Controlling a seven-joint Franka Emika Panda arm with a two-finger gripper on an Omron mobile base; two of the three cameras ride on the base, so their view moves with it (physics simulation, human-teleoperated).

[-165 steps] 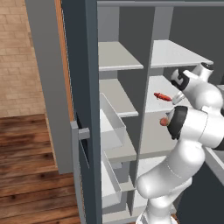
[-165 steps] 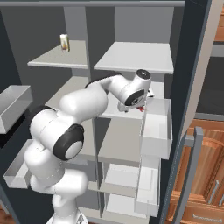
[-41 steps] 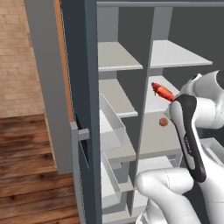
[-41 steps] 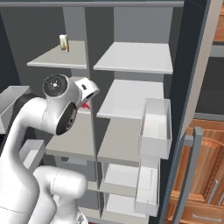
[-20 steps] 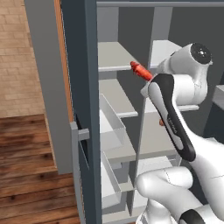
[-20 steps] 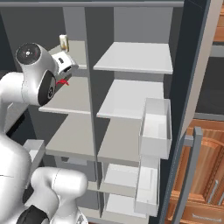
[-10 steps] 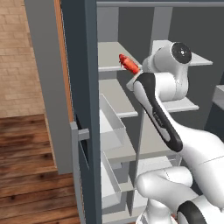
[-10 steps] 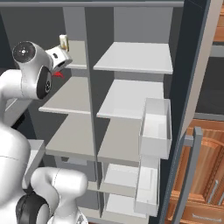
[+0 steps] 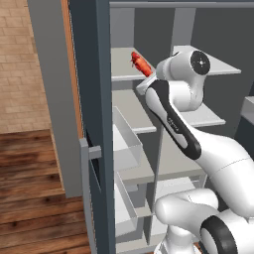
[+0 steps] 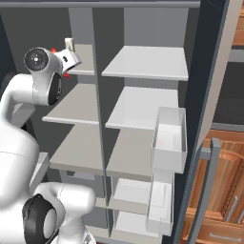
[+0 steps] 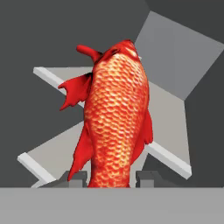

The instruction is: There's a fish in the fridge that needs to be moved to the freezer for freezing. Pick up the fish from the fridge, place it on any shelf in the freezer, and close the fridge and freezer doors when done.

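Light-grey shelves in the open appliance

Upper left of the right base view: a small pale jar stands on the top shelf; the top right shelf is bare

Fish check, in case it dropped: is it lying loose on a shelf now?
No: the fish sits clamped between the jaws of the gripper, above the shelf.

Flat, even rendered light is seen all round, with no obvious source. No glare or blur is found, and edges stay crisp right to the corners. The back wall of the appliance is left dim, and soft shading is cast under each shelf.
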